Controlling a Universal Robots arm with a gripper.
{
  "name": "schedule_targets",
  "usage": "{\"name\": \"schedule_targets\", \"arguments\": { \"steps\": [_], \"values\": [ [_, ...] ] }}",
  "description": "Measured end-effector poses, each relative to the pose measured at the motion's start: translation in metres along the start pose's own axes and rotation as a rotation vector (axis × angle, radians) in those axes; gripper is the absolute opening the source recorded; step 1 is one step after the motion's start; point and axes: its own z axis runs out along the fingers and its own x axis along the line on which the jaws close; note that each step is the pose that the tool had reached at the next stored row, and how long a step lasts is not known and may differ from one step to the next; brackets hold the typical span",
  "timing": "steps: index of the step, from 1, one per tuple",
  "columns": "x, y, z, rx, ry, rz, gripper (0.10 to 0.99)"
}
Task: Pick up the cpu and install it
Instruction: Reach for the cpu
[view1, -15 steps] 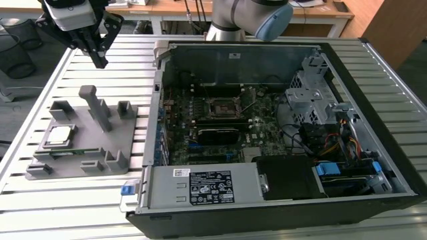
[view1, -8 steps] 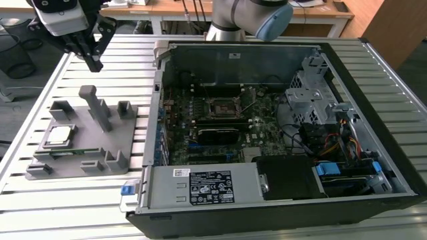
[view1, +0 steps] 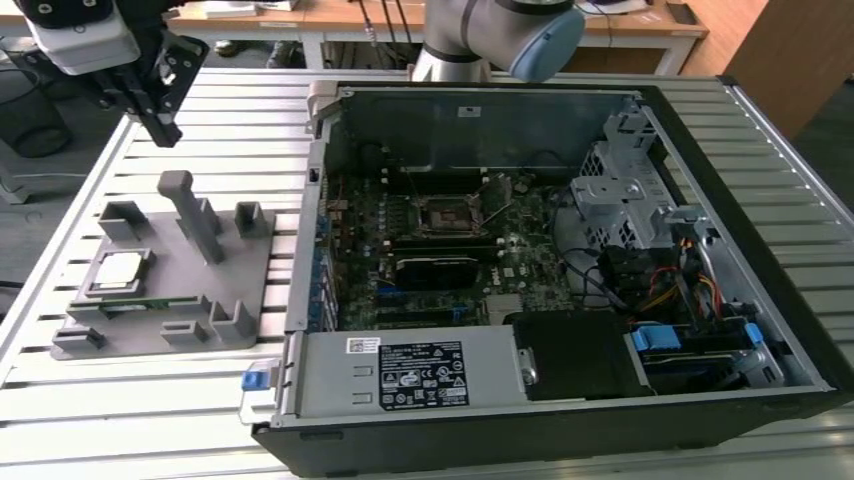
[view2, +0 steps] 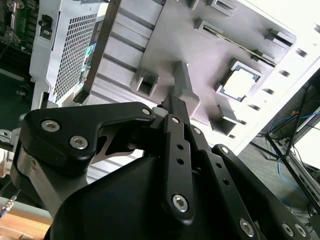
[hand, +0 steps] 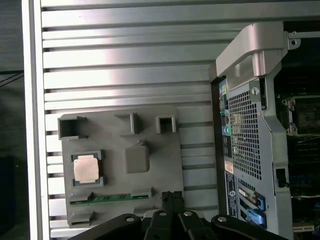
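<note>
The cpu (view1: 120, 270) is a small square chip with a shiny silver top. It lies flat in a pocket of the grey fixture tray (view1: 220, 300) on the slatted table, at the exterior view's left. It appears in both wrist views, cpu (hand: 86, 168) and cpu (view2: 241, 82). My gripper (view1: 163, 132) hangs in the air well above the tray's far end, apart from the chip. Its black fingers (hand: 172, 196) are pressed together with nothing between them, also seen at the gripper (view2: 172, 102). The motherboard's open socket (view1: 441, 215) lies inside the computer case.
The open black computer case (view1: 747, 330) takes up the middle and the exterior view's right, with a power supply (view1: 414, 375) at its near side and a drive cage (view1: 627, 190). A tall grey post (view1: 194, 215) stands on the tray. Desks stand behind the table.
</note>
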Motion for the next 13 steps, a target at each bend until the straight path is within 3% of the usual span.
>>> {"name": "schedule_targets", "arguments": {
  "steps": [13],
  "values": [
    [0.0311,-0.0025,0.0011,0.000,0.0024,0.000,0.106]
  ]
}}
